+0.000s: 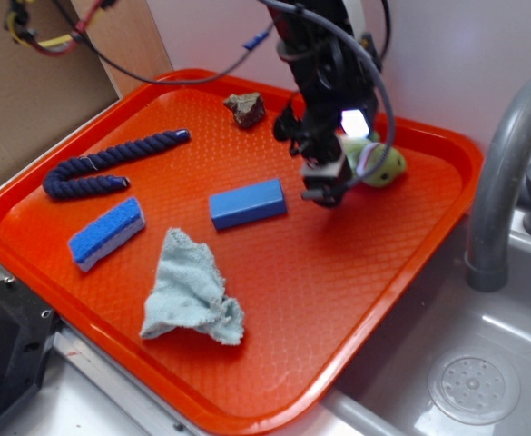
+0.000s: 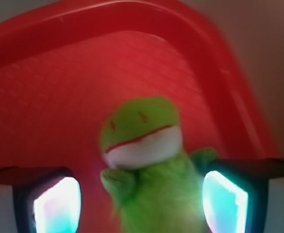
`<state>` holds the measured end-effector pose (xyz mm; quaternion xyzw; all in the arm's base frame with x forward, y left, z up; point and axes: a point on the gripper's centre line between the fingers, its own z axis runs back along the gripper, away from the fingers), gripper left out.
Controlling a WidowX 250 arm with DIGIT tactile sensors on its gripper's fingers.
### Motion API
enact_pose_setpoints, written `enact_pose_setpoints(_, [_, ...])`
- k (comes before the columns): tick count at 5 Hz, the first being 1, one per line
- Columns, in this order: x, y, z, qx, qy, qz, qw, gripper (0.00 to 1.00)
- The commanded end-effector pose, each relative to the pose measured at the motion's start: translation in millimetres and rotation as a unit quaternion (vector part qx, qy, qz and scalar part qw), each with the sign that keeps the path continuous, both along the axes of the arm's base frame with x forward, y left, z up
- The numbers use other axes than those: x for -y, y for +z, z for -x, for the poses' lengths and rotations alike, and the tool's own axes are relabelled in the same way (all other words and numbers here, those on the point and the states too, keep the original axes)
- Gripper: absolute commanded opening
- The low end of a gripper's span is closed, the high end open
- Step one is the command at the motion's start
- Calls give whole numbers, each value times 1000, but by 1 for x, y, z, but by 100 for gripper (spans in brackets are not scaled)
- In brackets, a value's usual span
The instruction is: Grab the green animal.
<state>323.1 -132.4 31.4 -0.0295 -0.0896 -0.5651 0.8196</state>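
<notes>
Green animal (image 2: 146, 165) lying at the far right of the orange tray (image 1: 383, 272), between the spread fingers (image 2: 57, 204) of the hand (image 1: 330, 186). Hand released, straddling the toy's body, not clenched on it.

green animal (image 2: 146, 165) | fuzzy yellow-green plush, red-stitched mouth, white jaw | lying near tray's far right edge

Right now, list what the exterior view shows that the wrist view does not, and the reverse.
Exterior only: the blue block, sponge, rag, rope, rock and sink. Wrist only: the green animal has a red mouth line and white jaw, and its body lies between the open fingers. Both: the orange tray, the animal and the gripper.
</notes>
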Motion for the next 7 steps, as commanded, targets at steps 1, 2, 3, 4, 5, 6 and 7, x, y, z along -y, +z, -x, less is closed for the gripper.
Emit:
enact_pose_setpoints(1, [0, 5, -5, 22, 21, -4, 1000, 0])
enact_pose_setpoints(2, [-22, 24, 1, 41, 110, -19, 993, 0])
enact_pose_setpoints(3, [-48, 65, 21, 42, 232, -48, 971, 0])
enact_pose_setpoints(4, [-66, 103, 61, -13, 343, -103, 933, 0])
enact_pose_setpoints(5, [-75, 128, 93, -38, 455, -129, 881, 0])
enact_pose_setpoints(6, [-66, 167, 108, -35, 563, -103, 819, 0])
enact_pose_setpoints(7, [-73, 194, 103, 6, 636, -36, 771, 0])
